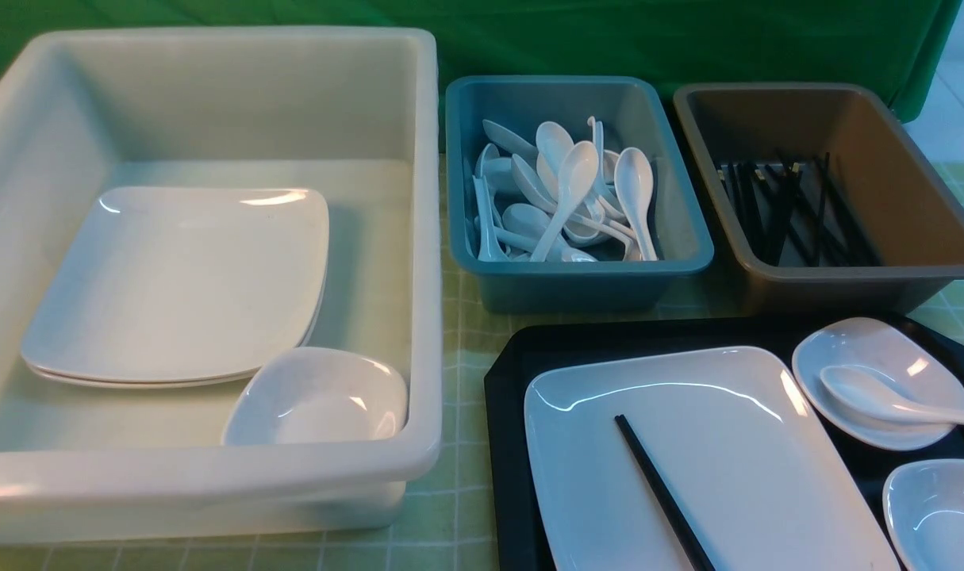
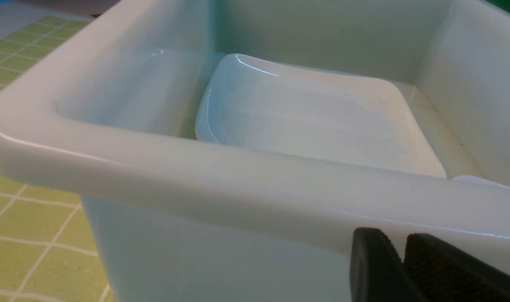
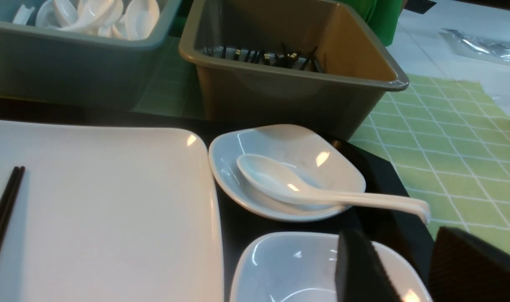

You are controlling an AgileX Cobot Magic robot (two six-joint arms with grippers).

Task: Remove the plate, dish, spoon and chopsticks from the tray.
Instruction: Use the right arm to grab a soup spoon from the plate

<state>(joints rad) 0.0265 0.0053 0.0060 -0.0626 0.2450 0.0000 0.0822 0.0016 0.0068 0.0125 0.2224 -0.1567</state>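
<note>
One spoon (image 3: 280, 182) just beyond right hand (image 3: 399, 251)

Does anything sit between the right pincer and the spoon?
Nothing visible does. The right pincer, jaws apart, is by the near dish; the spoon lies just beyond in the far dish, handle exposed.

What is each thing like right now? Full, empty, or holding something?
plate: on the tray, not yet cleared.
chopsticks: lying on the plate.
spoon: lying in the far dish.
near dish: empty, on the tray.
white tub: holds stacked plates and a small dish.
teal bin: piled with spoons.
brown bin: holds black sticks.
right gripper: open, empty.
</note>
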